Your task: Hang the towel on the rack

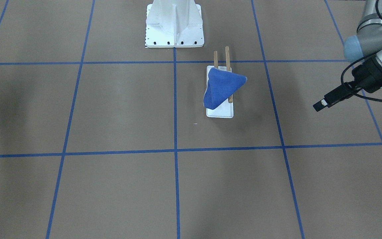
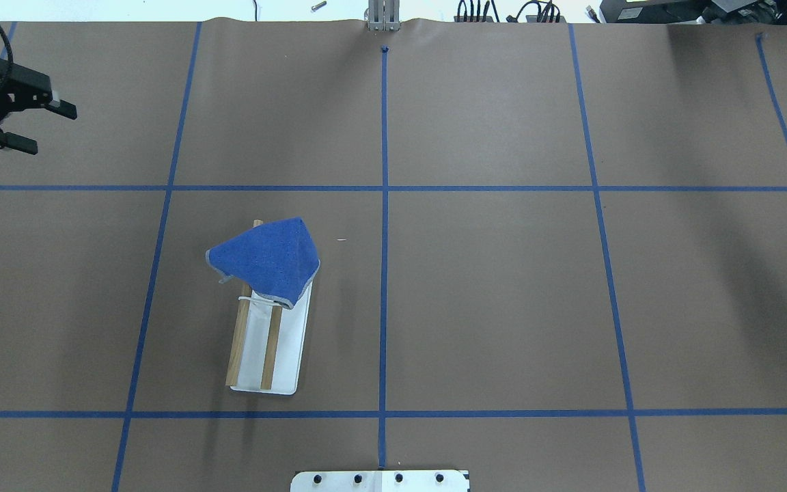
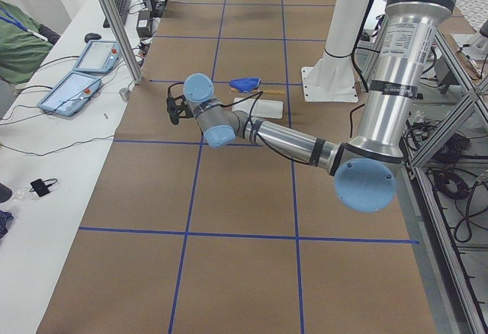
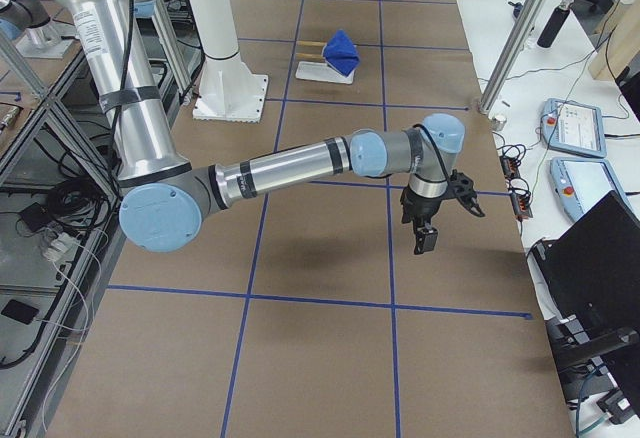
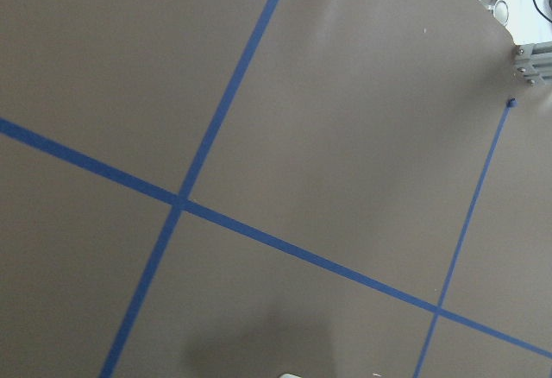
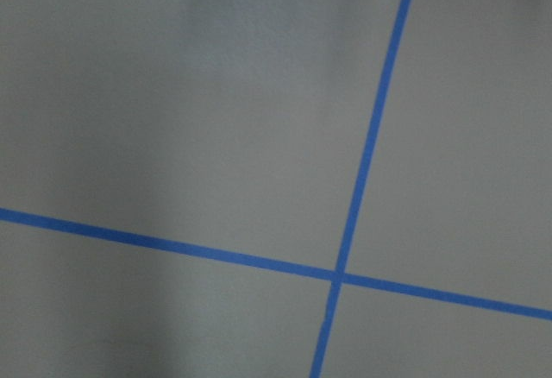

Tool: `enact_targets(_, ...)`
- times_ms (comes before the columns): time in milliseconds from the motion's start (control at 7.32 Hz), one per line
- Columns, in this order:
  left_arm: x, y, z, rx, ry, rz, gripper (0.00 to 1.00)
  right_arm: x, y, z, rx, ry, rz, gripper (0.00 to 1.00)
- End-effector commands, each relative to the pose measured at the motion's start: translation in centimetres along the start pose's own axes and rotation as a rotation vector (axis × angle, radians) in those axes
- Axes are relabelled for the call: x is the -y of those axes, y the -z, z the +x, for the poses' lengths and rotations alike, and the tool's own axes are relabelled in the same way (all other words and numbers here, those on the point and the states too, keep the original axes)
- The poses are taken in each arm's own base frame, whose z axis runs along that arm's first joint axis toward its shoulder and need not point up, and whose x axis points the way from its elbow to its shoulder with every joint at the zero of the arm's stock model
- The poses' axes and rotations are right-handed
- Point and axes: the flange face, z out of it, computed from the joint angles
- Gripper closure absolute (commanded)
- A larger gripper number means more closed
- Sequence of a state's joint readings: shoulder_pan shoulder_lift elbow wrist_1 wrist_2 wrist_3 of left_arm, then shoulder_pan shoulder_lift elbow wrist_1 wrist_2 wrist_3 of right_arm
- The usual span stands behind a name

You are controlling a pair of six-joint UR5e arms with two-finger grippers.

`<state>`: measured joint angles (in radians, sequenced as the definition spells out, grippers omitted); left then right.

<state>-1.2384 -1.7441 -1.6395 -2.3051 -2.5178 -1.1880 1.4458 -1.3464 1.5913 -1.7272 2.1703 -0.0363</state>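
The royal-blue towel [image 1: 222, 88] lies draped in a bunched triangle over the far end of the rack [image 2: 240, 342], covering both brown dowels there. One corner hangs off the side. The rack's white base plate [image 2: 289, 355] sits left of the table's centre line. My left gripper [image 2: 48, 126] is open and empty, far from the rack at the table's far left edge. My right gripper [image 4: 432, 226] shows only in the exterior right view, over bare table far from the rack. It is open.
The big white metal pedestal [image 1: 174, 25] with bolt holes stands at the robot's side of the table, near the rack. An aluminium post [image 3: 114, 21], tablets [image 3: 76, 82] and cables line the operators' bench. Blue tape lines grid the brown table.
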Motion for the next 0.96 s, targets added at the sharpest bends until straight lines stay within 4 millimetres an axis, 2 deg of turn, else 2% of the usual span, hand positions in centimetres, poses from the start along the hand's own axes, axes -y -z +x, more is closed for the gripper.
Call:
enact_targets(0, 2.0, 3.2, -7.3, 0.165, -0.278, 0.052, 0.01, -6.3, -3.5, 5.1, -0.003, -0.060, -0.016, 0.00)
enact_targets(137, 2.9, 4.2, -10.8, 0.297, -0.404, 0.046, 0.01, -8.5, -4.9, 5.9, 0.023, -0.065, -0.008, 0.00)
enact_targets(273, 3.6, 5.6, -13.8, 0.404, -0.434, -0.014, 0.01, -9.5, -5.5, 6.1, 0.041, -0.076, -0.017, 0.00)
enact_targets(410, 4.1, 8.0, -16.6, 0.457, -0.424, -0.089, 0.01, -10.3, -5.9, 6.3, 0.043, -0.079, -0.024, 0.00)
enact_targets(547, 4.3, 11.2, -19.2, 0.481, -0.407, -0.132, 0.01, -10.1, -5.6, 6.1, 0.044, -0.077, -0.018, 0.00)
enact_targets(683, 3.8, 12.9, -22.0, 0.503, -0.381, -0.174, 0.01, -10.0, -5.3, 5.8, 0.053, -0.073, -0.012, 0.00)
enact_targets(820, 2.1, 13.1, -24.7, 0.543, -0.298, -0.229, 0.01, -9.9, -4.8, 5.4, 0.064, -0.069, -0.003, 0.00)
